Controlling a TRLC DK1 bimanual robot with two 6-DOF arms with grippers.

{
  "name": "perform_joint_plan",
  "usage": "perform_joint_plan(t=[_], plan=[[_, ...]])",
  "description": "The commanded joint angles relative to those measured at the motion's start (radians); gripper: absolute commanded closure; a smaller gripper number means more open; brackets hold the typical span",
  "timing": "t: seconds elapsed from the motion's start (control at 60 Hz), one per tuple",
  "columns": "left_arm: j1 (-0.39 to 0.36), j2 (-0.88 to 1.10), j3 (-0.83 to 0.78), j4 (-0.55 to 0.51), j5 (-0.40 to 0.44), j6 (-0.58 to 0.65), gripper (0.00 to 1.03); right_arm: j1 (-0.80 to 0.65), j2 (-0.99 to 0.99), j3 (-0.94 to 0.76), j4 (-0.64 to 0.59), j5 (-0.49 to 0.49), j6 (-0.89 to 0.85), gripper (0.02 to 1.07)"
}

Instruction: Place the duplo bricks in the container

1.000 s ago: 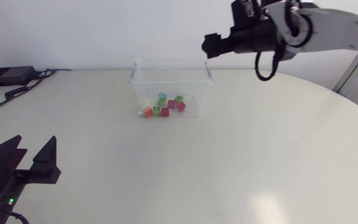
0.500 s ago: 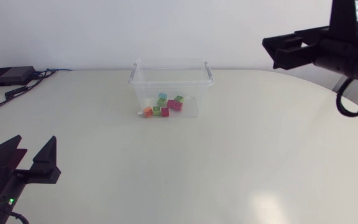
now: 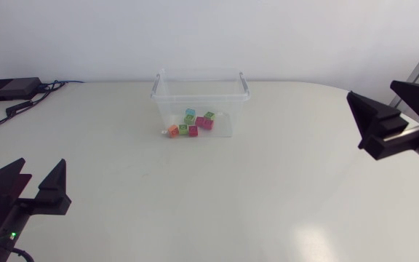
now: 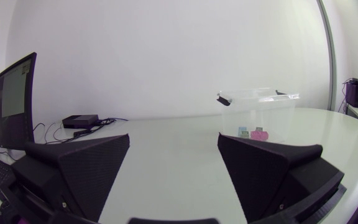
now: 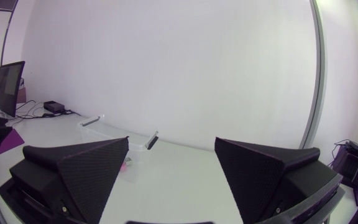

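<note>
Bright even light, soft table (image 3: 305,234) glare, fisheye-bowed edges.

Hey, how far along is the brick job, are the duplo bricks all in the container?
Done: the duplo bricks lie clustered inside the clear container; none shows on the bare table. In hand: nothing, the left gripper and right gripper are open, empty, apart from the container. Left: seemingly nothing.

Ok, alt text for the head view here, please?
A clear plastic container stands at the far middle of the table, small coloured duplo bricks lying in it. Both black grippers hang open and empty, the left gripper at the near left corner, the right gripper at the right edge.
</note>
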Motion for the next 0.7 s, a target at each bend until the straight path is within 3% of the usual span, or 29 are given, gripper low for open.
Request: perform_joint_plan(t=[0.0, 0.683], plan=[[0.004, -0.009, -0.016, 0.004, -0.004, 0.009, 0.04, -0.015, -0.052, -0.061, -0.007, 0.011, -0.003, 0.07], [-0.025, 0.000, -0.016, 0.002, 0.027, -0.072, 0.04, -0.149, -0.378, -0.436, 0.030, 0.043, 0.100, 0.07]])
